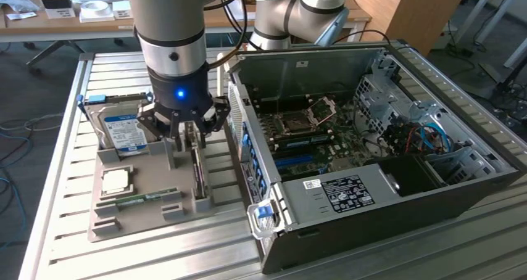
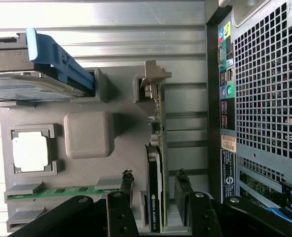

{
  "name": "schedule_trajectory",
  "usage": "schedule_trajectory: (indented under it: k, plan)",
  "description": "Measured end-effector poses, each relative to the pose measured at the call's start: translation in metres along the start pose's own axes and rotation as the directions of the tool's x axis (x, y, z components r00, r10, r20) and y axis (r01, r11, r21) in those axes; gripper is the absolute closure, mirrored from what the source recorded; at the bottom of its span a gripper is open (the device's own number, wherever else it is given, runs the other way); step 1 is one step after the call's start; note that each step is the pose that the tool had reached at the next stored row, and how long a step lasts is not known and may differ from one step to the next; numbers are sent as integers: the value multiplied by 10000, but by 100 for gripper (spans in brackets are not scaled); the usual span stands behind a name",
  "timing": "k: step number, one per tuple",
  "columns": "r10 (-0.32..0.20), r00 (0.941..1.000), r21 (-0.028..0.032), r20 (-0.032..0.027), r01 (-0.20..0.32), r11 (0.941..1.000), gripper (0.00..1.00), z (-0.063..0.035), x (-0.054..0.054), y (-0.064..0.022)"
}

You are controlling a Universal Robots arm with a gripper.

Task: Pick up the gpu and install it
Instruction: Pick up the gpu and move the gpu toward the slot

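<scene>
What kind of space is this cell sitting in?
Probably a robotics lab or workshop, not a production line: a slotted aluminium table carries an open PC tower and a grey parts fixture, with a cluttered desk behind.

A holder tray (image 1: 136, 217) lies on the counter (image 1: 59, 187), just beside the open computer case (image 1: 461, 187) and on the exterior view's left of it. In the tray, a hard drive (image 1: 123, 132) stands at the far end, a CPU (image 1: 117, 180) lies flat in front of it, and a RAM stick (image 1: 140, 200) lies nearer still. The gpu (image 2: 155, 202) stands on edge along the tray's side nearest the case. The hand (image 2: 156, 178) hangs over the gpu, one finger on each side, both apart from it.
</scene>
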State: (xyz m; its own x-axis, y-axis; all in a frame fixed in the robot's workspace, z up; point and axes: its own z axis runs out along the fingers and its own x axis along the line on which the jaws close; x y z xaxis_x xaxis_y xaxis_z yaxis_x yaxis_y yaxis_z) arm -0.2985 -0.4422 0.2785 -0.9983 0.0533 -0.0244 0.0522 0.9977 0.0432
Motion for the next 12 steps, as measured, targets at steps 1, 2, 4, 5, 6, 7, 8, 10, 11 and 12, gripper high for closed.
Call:
schedule_trajectory:
  k: [1, 2, 4, 5, 6, 7, 8, 10, 11, 12]
  plan:
    - [0, 10000, 0, 0, 0, 10000, 53, 0, 0, 0]
    - [0, 10000, 1, -1, 0, 10000, 53, 0, 0, 0]
    - [0, 10000, 0, 0, 0, 10000, 53, 3, 0, 0]
    - [0, 10000, -3, 3, 0, 10000, 53, 15, 0, 0]
    - [0, 10000, -2, 1, 0, 10000, 53, 29, 0, -1]
    - [-1, 10000, -1, 0, 1, 10000, 53, 44, 1, -2]
    - [0, 10000, -1, 1, 0, 10000, 53, 56, 1, -2]
    - [1, 10000, 0, 0, -1, 10000, 53, 65, -3, -2]
    - [0, 10000, -1, 1, 0, 10000, 53, 67, -9, -3]
    - [0, 10000, 0, 0, 0, 10000, 53, 67, -12, -5]
